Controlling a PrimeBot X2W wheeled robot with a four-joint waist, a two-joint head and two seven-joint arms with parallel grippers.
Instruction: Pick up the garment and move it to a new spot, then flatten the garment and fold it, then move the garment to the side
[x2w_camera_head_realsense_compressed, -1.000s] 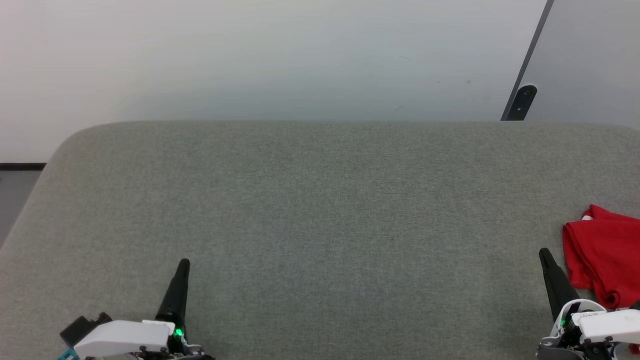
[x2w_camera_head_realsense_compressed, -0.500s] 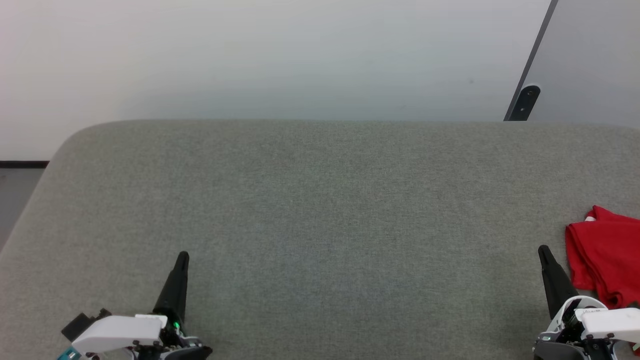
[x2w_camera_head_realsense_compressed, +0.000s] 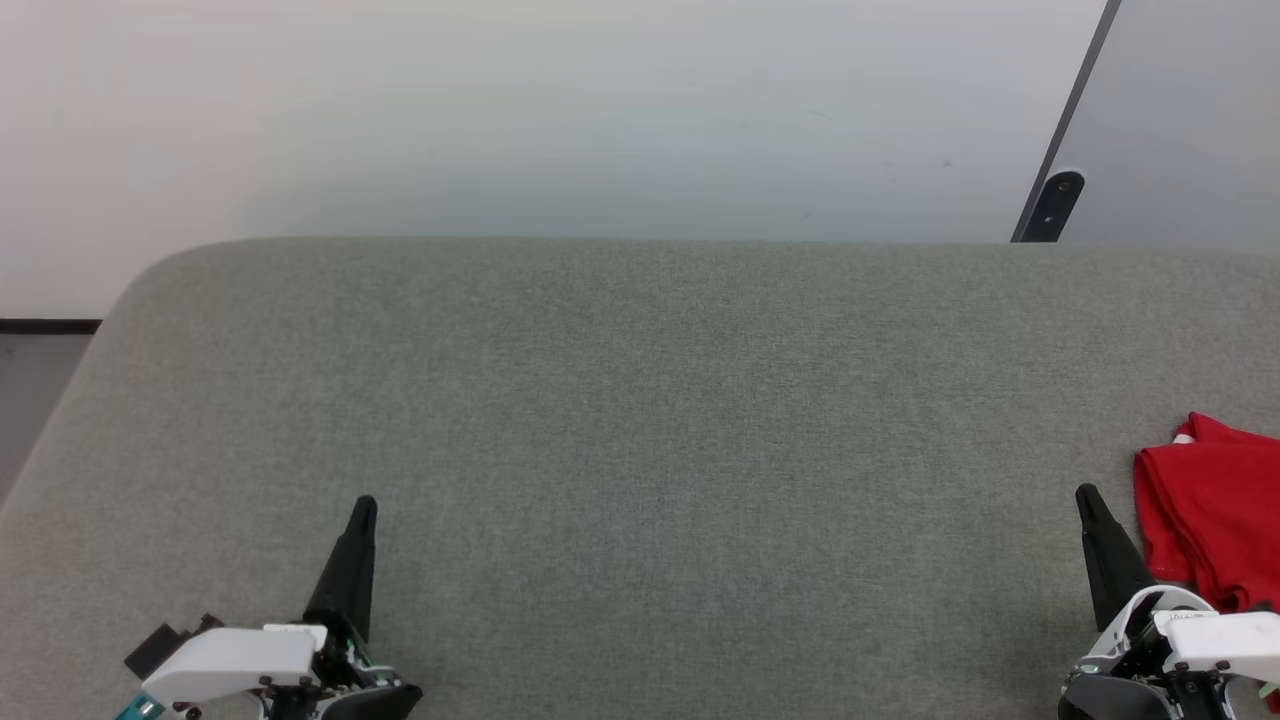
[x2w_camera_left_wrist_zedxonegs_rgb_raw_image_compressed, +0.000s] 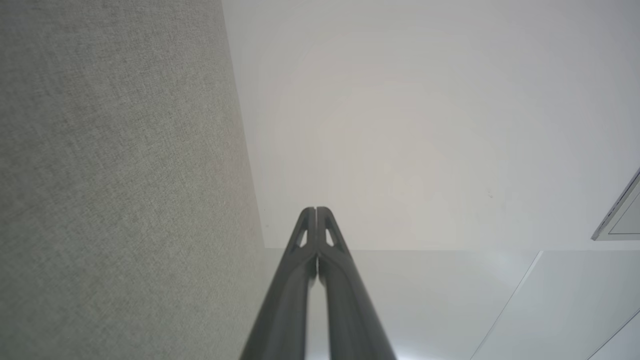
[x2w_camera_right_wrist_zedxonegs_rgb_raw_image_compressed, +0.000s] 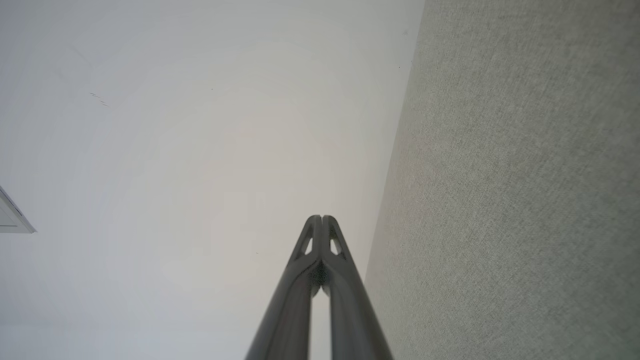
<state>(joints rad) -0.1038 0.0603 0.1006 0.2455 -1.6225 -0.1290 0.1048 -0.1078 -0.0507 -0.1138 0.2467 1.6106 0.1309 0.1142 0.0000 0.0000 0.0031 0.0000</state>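
Find the garment (x2w_camera_head_realsense_compressed: 1215, 520) bunched at the right of the worktop (x2w_camera_head_realsense_compressed: 640, 400), just right of the right hand (x2w_camera_head_realsense_compressed: 1085, 495); note that hand and the left hand (x2w_camera_head_realsense_compressed: 362, 508) pressed together, pinching nothing. Beware pinching only one layer and so dragging the heap toward the right edge. Can read no print or label on the red folds.

We see coarse-woven, matt grey cloth on the surface (x2w_camera_head_realsense_compressed: 640, 400) across mid-frame; at the right edge the garment (x2w_camera_head_realsense_compressed: 1215, 520) is soft red fabric (creased, matt). The left gripper (x2w_camera_head_realsense_compressed: 365, 505) and right gripper (x2w_camera_head_realsense_compressed: 1085, 493) look smooth dark plastic.
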